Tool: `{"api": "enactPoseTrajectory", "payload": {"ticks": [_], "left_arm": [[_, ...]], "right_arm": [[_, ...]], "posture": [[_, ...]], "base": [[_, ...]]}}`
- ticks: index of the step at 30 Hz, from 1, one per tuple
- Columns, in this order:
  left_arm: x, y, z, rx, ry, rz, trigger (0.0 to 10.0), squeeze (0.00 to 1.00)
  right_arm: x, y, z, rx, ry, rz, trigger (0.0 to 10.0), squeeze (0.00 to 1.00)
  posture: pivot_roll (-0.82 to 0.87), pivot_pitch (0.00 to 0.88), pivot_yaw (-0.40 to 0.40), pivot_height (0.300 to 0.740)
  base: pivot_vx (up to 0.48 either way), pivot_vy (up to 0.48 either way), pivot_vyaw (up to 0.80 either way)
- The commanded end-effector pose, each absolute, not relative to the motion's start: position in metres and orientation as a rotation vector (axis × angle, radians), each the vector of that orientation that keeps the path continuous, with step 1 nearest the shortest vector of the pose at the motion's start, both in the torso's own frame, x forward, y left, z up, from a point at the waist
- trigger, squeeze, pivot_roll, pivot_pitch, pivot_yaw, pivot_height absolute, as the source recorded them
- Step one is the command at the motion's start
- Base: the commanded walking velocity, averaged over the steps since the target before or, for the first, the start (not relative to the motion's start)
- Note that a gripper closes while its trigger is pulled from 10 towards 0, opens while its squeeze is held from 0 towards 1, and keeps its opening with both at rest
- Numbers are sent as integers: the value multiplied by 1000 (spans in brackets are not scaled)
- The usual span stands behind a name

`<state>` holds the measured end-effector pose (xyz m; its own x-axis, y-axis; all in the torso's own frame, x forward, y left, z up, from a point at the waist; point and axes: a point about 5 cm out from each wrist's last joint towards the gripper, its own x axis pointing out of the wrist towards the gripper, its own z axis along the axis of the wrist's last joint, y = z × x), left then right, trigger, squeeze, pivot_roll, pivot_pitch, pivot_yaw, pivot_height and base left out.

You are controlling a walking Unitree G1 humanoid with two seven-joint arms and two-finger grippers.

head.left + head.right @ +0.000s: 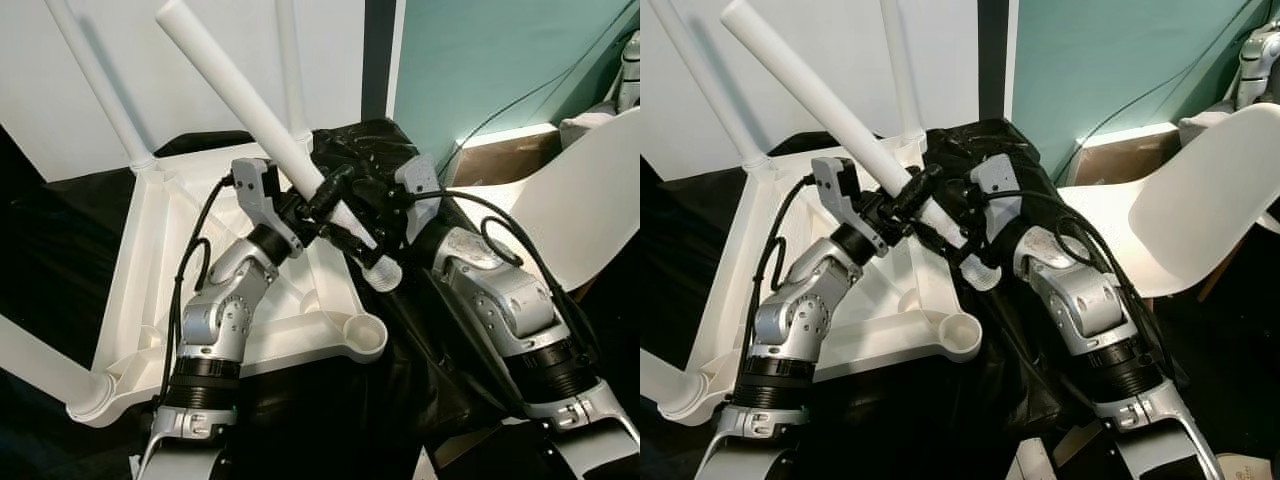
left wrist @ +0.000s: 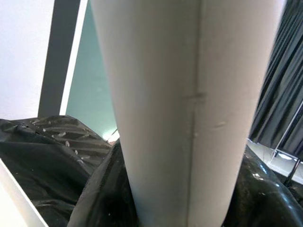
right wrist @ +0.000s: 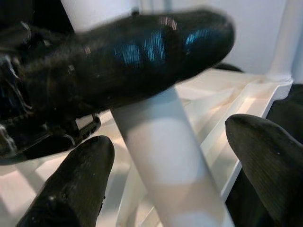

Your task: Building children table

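Observation:
The white children table [image 1: 140,250] lies upside down on black sheeting, with legs standing in three corner sockets. Its near right socket [image 1: 364,334] is empty. A loose white leg [image 1: 235,85] slants from the upper left down to a spot just above that socket. My left gripper [image 1: 318,198] is shut on the leg at mid length, and the leg [image 2: 189,94] looms close in the left wrist view. My right gripper [image 3: 166,132] sits lower on the leg [image 3: 165,165], open, with one finger [image 3: 71,189] on each side of it.
A white chair [image 1: 590,210] stands to the right, close to my right arm. Crumpled black plastic [image 1: 350,150] is heaped behind the grippers. White and teal walls close off the back. Part of another machine [image 1: 628,60] shows at the upper right.

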<state>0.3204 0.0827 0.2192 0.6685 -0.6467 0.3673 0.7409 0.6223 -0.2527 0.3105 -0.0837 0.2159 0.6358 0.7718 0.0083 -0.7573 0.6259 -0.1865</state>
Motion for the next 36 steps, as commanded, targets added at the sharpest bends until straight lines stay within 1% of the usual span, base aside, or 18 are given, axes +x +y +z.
{"api": "enactPoseTrajectory", "payload": {"ticks": [1, 3, 4, 9, 13, 14, 16, 17, 26, 27, 28, 29, 30, 33, 34, 35, 36], "left_arm": [[317, 82, 221, -376, -284, -876, 0, 0], [317, 82, 221, -376, -284, -876, 0, 0], [317, 82, 221, -372, -285, -875, 0, 0], [317, 83, 221, -364, -288, -875, 0, 0], [316, 82, 221, -356, -292, -878, 0, 0], [316, 82, 220, -355, -292, -879, 0, 0], [316, 82, 220, -353, -292, -880, 0, 0], [315, 82, 220, -353, -291, -881, 0, 0], [318, 83, 219, -362, -281, -872, 0, 0], [319, 83, 218, -375, -272, -872, 0, 94], [317, 83, 219, -385, -267, -896, 6471, 1000], [317, 83, 219, -385, -267, -896, 6471, 1000], [314, 82, 220, -391, -273, -925, 10000, 1000], [316, 86, 228, -421, -310, -891, 10000, 1000], [315, 90, 232, -441, -325, -904, 10000, 455], [311, 94, 236, -455, -343, -937, 10000, 0], [311, 94, 236, -455, -343, -937, 10000, 0]], "right_arm": [[311, -81, 211, -182, -47, 900, 8157, 0], [311, -81, 211, -182, -47, 900, 8157, 0], [310, -80, 208, -190, -16, 910, 10000, 0], [312, -76, 199, -218, 40, 920, 10000, 0], [314, -77, 188, -273, 114, 915, 10000, 0], [314, -77, 185, -285, 131, 911, 4902, 0], [314, -78, 183, -291, 140, 909, 4902, 0], [314, -78, 182, -293, 145, 906, 0, 0], [313, -78, 186, -269, 134, 894, 0, 0], [312, -78, 187, -265, 129, 892, 0, 0], [312, -79, 188, -261, 125, 889, 0, 0], [312, -79, 188, -261, 125, 889, 0, 0], [312, -79, 189, -259, 123, 885, 0, 0], [313, -80, 190, -251, 121, 868, 0, 0], [313, -81, 190, -249, 121, 860, 0, 0], [314, -82, 190, -248, 120, 850, 0, 0], [314, -82, 190, -248, 120, 850, 0, 0]], "posture": [[-41, 0, 41, 740], [-41, 0, 41, 740], [-41, 0, 40, 740], [-39, 0, 41, 740], [-37, 0, 41, 740], [-37, 0, 41, 740], [-37, 0, 41, 740], [-38, 0, 44, 740], [-45, 0, 47, 740], [-45, 0, 47, 740], [-47, 0, 48, 740], [-47, 0, 48, 740], [-47, 0, 48, 740], [-49, 0, 52, 740], [-49, 0, 52, 740], [-50, 0, 53, 740], [-50, 0, 53, 740]], "base": [[0, 0, 0], [0, 0, 0], [0, 0, 0], [0, 0, 0], [0, 0, 0], [0, 0, 0], [0, 0, 0], [0, 0, 0], [0, 0, 0], [0, 0, 0], [0, 0, 0], [0, 0, 0], [0, 0, 0], [0, 0, 0], [0, 0, 0], [0, 0, 0], [0, 0, 0]]}}
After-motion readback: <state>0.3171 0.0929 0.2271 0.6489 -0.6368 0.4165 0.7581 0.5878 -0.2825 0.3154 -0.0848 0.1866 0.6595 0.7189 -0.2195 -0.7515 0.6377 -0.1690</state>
